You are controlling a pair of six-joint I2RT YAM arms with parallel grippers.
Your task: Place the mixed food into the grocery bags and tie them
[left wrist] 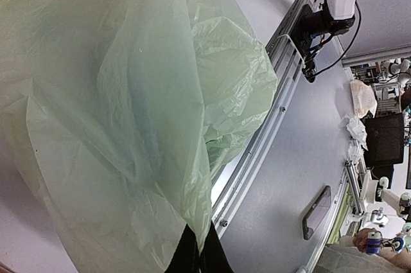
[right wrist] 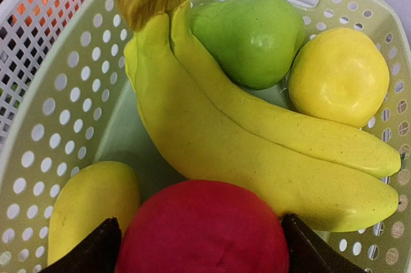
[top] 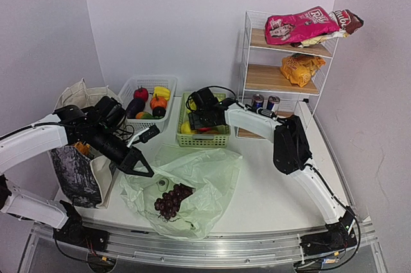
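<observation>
The left gripper (top: 142,169) pinches an edge of the pale-green plastic bag (top: 205,176) — fingers closed on it. The right gripper (right wrist: 199,221) stands spread, its 2 fingers flanking the red apple (right wrist: 202,241) in the green basket (right wrist: 38,157).

- You had a white slotted basket (top: 149,79) sitting at the back of the tabletop (top: 273,189), left of centre.
- You had a pale-green slotted basket (top: 202,143) just beside it on its right, the two standing side by side.
- At the back right you had a white wire rack (top: 246,48) with wooden shelves.
- A pink snack packet (top: 298,26) lay on the rack's top shelf.
- A metal rail (top: 212,246) ran along your near edge of the tabletop.
</observation>
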